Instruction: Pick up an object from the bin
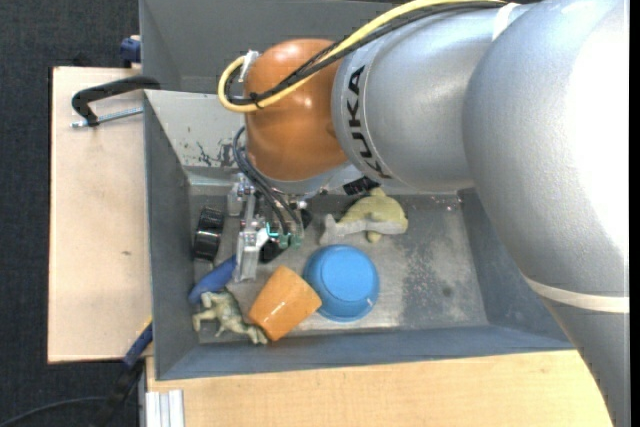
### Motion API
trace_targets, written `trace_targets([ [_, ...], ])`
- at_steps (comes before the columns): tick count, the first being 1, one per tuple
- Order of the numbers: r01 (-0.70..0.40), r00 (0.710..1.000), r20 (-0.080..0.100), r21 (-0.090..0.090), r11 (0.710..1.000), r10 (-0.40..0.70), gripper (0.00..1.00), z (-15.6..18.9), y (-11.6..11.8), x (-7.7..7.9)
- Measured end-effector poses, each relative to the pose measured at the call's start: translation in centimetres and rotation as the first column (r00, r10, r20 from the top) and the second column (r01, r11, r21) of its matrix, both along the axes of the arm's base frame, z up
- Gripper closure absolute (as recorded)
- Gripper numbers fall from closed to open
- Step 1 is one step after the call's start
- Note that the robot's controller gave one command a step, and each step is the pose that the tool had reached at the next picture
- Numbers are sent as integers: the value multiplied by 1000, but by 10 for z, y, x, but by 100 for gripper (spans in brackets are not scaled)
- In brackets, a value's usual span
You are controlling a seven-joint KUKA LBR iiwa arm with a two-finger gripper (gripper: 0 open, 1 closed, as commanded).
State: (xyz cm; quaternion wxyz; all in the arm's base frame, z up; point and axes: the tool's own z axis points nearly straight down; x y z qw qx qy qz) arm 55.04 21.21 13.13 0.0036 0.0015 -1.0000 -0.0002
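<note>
Orange cup [285, 303] on its side beside blue bowl [342, 282] — pale yellow toy [375, 215] behind, black cylinder [207, 232] far left.

An orange cup [283, 303] lies tipped on its side near the bin's [440, 275] front wall. A blue bowl [345, 283] touches it.

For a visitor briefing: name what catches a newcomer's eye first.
The bulky silver arm with its orange wrist cover dominates, its hand low on the left of the grey metal bin. Beside it, a round blue plastic bowl and a tipped orange plastic cup touch near the lower wall.
</note>
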Motion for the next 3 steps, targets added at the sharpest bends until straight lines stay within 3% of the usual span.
trace_targets([
  [1,-41,999,5,3,999,41,0,-61,16,15],
  [2,-40,999,6,4,999,40,100,-56,16,16],
  [3,-286,958,23,0,958,286,100,150,-12,37],
])
